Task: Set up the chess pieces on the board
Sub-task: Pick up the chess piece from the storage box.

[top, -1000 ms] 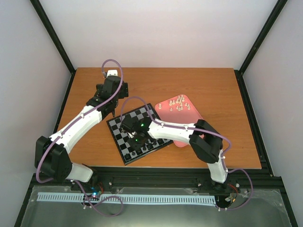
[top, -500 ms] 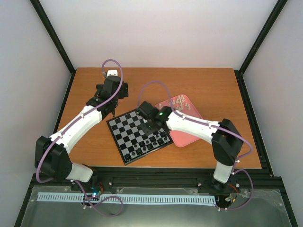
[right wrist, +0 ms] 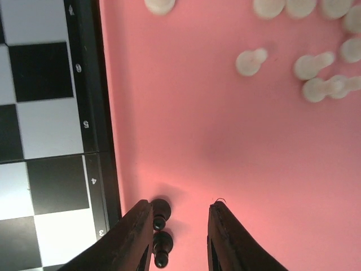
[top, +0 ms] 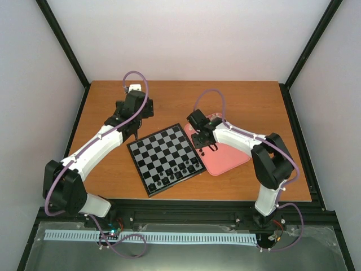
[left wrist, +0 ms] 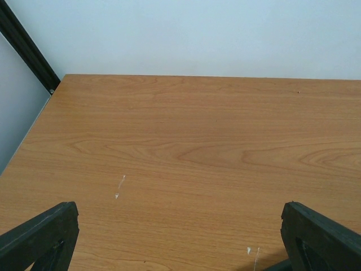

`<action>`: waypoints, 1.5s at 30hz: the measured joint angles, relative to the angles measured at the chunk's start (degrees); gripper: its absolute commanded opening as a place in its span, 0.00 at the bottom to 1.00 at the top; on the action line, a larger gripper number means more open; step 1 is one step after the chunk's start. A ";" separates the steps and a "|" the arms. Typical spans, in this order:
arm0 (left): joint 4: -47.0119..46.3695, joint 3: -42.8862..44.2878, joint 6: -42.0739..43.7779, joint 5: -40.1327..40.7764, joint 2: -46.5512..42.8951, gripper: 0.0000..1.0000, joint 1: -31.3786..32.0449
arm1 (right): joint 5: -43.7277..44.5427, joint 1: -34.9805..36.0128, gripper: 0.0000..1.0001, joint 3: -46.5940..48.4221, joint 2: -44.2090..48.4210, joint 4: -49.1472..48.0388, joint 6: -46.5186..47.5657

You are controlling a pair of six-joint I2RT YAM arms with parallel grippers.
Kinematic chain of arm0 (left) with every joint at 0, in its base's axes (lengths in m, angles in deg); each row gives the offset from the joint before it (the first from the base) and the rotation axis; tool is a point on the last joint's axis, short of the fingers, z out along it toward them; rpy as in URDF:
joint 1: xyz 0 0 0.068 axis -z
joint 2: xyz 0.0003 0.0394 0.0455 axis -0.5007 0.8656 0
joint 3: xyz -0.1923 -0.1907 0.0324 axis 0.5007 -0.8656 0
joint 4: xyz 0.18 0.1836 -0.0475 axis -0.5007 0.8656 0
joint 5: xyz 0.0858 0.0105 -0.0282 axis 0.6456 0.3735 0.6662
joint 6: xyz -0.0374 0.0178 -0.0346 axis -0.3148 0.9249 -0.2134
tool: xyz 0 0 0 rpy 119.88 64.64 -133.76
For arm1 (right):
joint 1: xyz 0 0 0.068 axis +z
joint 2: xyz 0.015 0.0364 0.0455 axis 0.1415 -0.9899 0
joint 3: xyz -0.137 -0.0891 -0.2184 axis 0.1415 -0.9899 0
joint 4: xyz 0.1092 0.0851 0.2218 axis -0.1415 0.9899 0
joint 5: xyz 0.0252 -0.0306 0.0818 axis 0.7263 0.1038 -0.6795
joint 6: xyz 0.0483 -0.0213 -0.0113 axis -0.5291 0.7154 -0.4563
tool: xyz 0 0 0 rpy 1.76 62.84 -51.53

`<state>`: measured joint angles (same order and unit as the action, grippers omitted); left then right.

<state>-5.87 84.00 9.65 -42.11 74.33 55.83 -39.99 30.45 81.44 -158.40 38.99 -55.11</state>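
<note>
The board (top: 163,155) lies tilted in the middle of the table, with several black chess pieces (top: 176,171) along its near edge. My right gripper (top: 204,147) is open over the left part of the pink tray (top: 228,158). In the right wrist view the gripper (right wrist: 181,204) has two black pawns (right wrist: 161,212) lying by its left finger (right wrist: 132,240); nothing is gripped. Several cream-white pieces (right wrist: 307,68) lie further up the tray (right wrist: 225,147). The board's edge (right wrist: 93,130) runs along the left. My left gripper (top: 136,136) is wide open and empty over bare wood (left wrist: 180,248).
The wooden table (left wrist: 186,141) stretches to the back wall. Black frame posts (top: 65,45) stand at the table's corners. The tray's left rim touches the board's right border.
My right arm has swung right, from over the board's near rows to over the pink tray. The left arm has not moved.
</note>
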 measured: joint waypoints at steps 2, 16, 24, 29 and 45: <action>0.02 0.00 0.00 0.00 0.28 1.00 0.00 | -0.74 -0.11 0.28 -0.46 -1.60 -0.63 0.17; 0.02 0.00 0.02 0.04 1.07 1.00 0.00 | -4.98 -1.33 0.27 -1.53 -4.72 -2.40 1.46; 0.00 0.00 0.02 0.04 1.29 1.00 0.00 | -6.03 -1.33 0.23 -2.29 -5.81 -2.82 1.44; 0.00 0.02 0.02 0.02 2.05 1.00 0.00 | -6.27 -1.33 0.08 -3.45 -5.81 -3.02 1.51; 0.02 0.04 0.02 0.04 2.34 1.00 0.00 | -6.49 -1.33 0.03 -3.34 -2.27 -2.05 1.51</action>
<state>-5.84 84.05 9.67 -42.07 76.67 55.83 -46.49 29.12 78.10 -160.67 36.94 -53.60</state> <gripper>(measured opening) 0.998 0.063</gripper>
